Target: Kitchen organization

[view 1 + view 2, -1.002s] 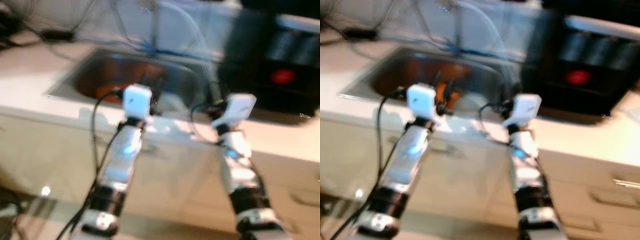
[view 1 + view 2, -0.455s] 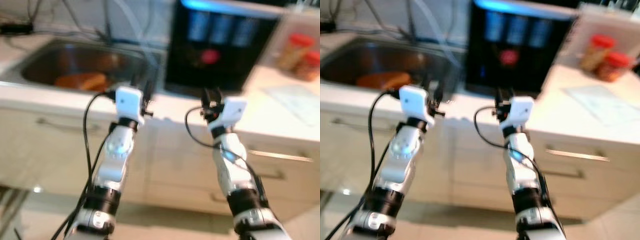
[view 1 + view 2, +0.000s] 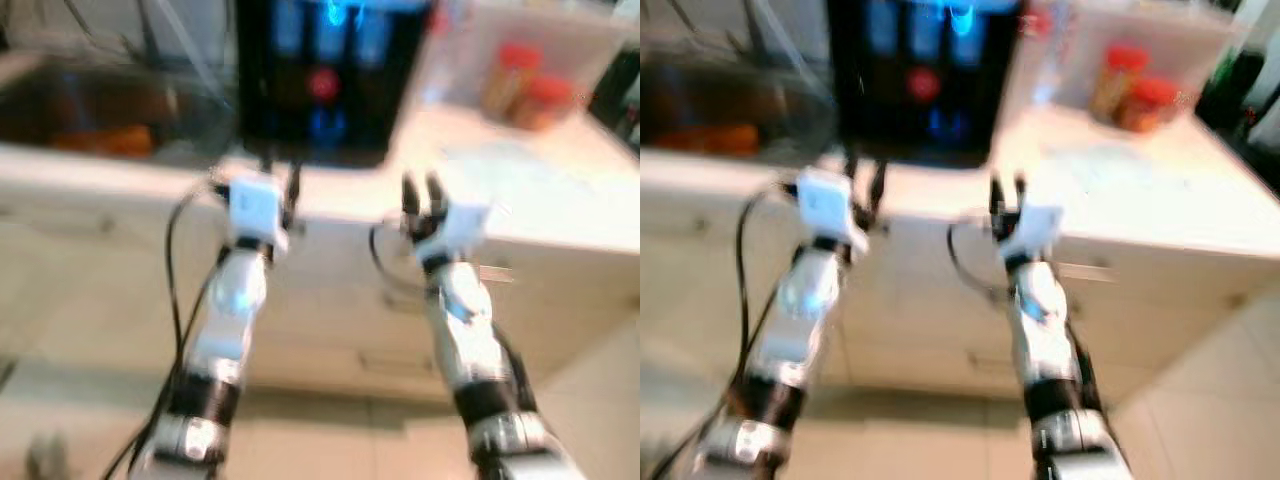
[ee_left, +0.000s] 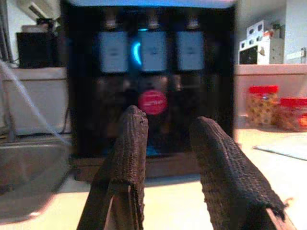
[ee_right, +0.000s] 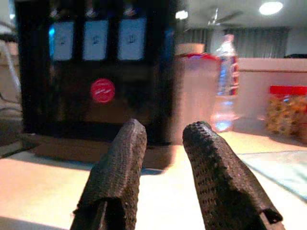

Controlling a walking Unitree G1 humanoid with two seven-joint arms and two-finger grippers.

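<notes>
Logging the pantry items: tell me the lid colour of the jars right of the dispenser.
Red lids on both jars, seen best in the left wrist view.

A rough, knitted-looking black texture was seen on the left claw (image 4: 165,158); the black dispenser (image 4: 148,81) looked glossy, the pale surface (image 5: 158,191) smooth and matt.

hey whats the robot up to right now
The robot stands at a kitchen counter, facing a black dispenser with a red round badge. Both arms are raised toward it: the left tool and right tool are open and hold nothing. A sink lies to the robot's left, red-lidded jars to its right. The head views are blurred.
</notes>
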